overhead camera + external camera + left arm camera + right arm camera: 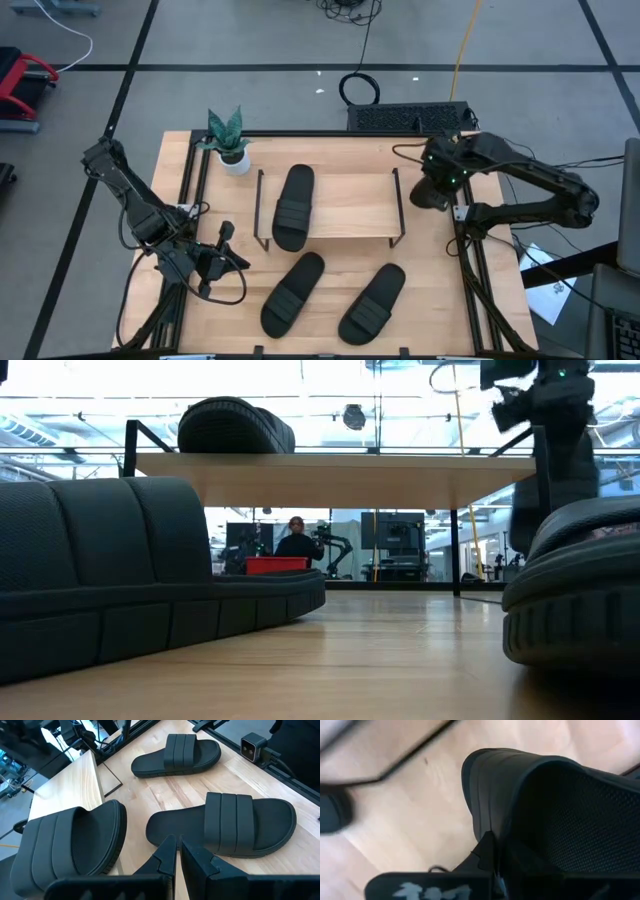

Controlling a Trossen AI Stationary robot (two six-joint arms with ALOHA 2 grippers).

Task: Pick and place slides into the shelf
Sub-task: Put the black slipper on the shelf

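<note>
Table [430, 300]: right pincer [492, 852] clamps slide [560, 805] beside shelf [350, 205].

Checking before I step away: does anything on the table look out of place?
One slide lies across the shelf top, its end overhanging the front edge. Otherwise nothing stands out.

Shelf [350, 205] top right of slide [292, 206] seems free.
</note>
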